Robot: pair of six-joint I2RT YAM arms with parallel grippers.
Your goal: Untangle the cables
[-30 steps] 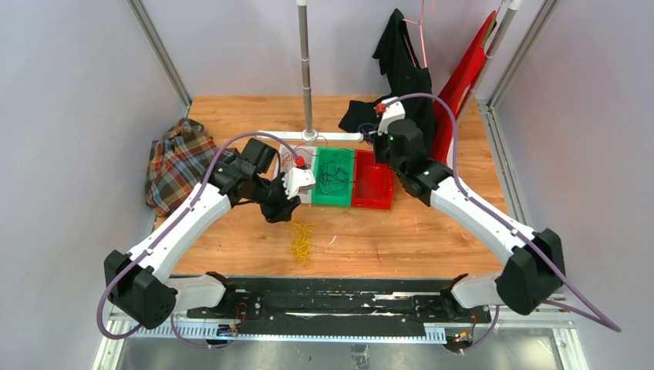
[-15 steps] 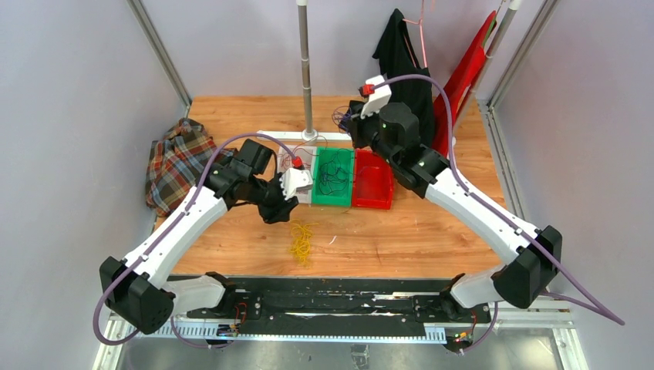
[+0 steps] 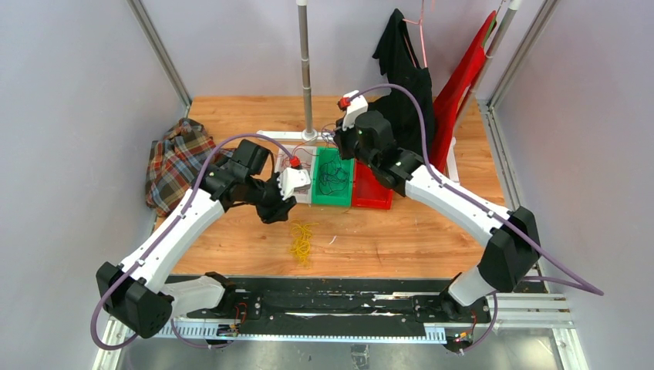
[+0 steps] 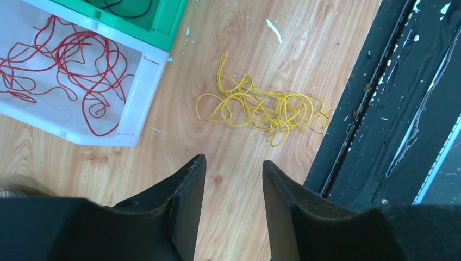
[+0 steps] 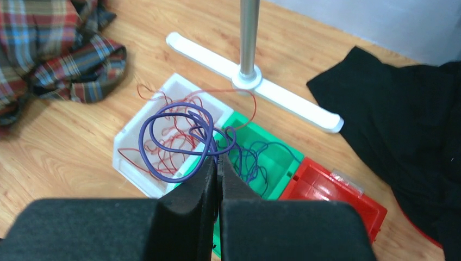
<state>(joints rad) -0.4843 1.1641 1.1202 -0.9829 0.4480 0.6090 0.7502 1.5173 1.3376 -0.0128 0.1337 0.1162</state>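
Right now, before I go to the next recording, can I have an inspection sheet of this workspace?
Surface: wooden table, small white scraps near the front.
Job's things: yellow cables loose on the wood; red cables in the white bin; dark blue-purple cables in the green bin; one purple strand held above the bins.
Clutter: plaid cloth at the left; black garment and red garment at the far right.
Grippers: left gripper open, holding nothing, over bare wood beside the yellow cables; right gripper shut on the purple strand.
Cables: thick purple hoses arch off both arms.
Surroundings: metal pole on a white base, grey walls.
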